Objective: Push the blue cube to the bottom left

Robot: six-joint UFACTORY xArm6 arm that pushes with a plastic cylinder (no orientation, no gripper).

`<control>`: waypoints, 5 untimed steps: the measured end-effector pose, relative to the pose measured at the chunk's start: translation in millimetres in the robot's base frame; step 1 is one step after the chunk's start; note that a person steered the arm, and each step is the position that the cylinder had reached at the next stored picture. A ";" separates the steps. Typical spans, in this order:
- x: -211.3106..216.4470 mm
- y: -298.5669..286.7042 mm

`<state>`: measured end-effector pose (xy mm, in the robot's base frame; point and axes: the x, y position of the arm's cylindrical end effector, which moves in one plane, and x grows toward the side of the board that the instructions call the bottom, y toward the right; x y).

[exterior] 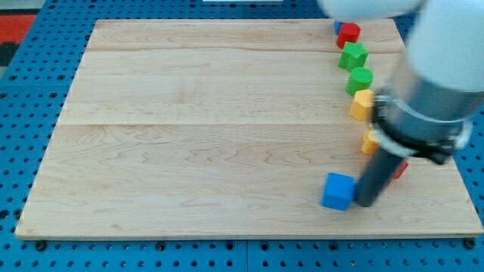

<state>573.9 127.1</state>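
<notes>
The blue cube [338, 191] lies on the wooden board [189, 128] near its bottom edge, right of the middle. My tip [364, 202] is right against the cube's right side. The arm's wide body covers much of the board's right side.
A column of blocks runs down the view's right: a red one [349, 33], a green star-like one [352, 56], a green one [360, 79], a yellow one [362, 103], part of another yellow one [368, 142] and a red sliver [400, 169]. A second blue block [338, 26] peeks out at the top.
</notes>
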 end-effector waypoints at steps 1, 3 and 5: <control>-5.1 -71.9; -31.6 -131.0; -25.2 -136.5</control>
<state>548.6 -9.4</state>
